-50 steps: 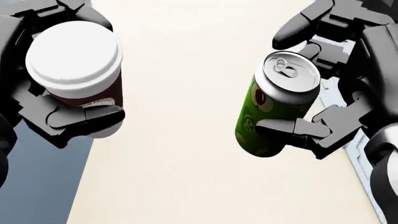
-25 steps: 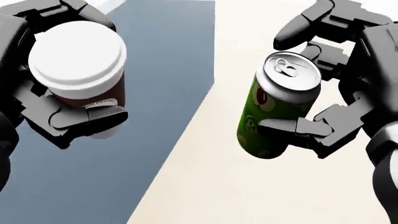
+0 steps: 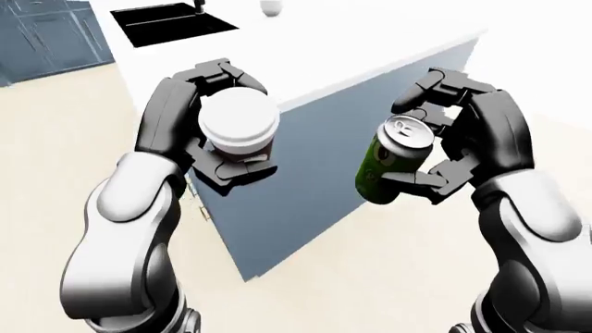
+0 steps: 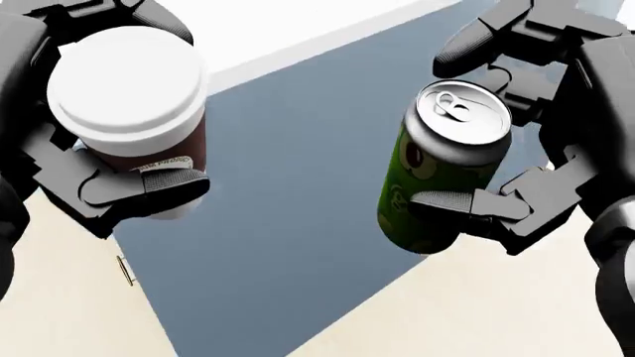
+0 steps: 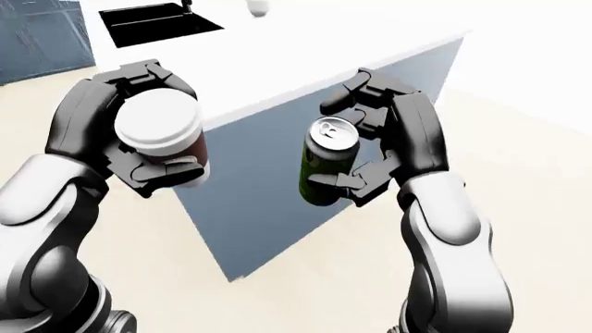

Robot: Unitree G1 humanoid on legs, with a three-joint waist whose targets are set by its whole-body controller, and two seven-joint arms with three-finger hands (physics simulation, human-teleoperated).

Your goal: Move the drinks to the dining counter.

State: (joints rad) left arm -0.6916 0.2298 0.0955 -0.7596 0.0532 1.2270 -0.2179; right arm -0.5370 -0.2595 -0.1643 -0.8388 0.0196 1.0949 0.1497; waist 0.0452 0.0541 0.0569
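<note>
My left hand [image 4: 99,160] is shut on a brown paper coffee cup with a white lid [image 4: 129,93], held upright at the left of the head view. A green soda can [image 4: 441,171] with a silver top sits tilted in my right hand [image 4: 506,149], whose fingers close round it at the right. Both drinks hang in the air above the floor, short of a white-topped counter [image 3: 370,41] with blue-grey sides [image 3: 296,201].
A black sink [image 3: 171,24] is set into the counter top at the upper left of the left-eye view, with a small white thing [image 3: 270,7] beside it. Blue cabinets [image 3: 41,38] stand at the far left. Beige floor [image 3: 388,277] surrounds the counter's corner.
The whole picture has shifted: the camera turned, and the counter's blue-grey side and white top now fill the head view where beige floor showed. Both hands keep their drinks.
</note>
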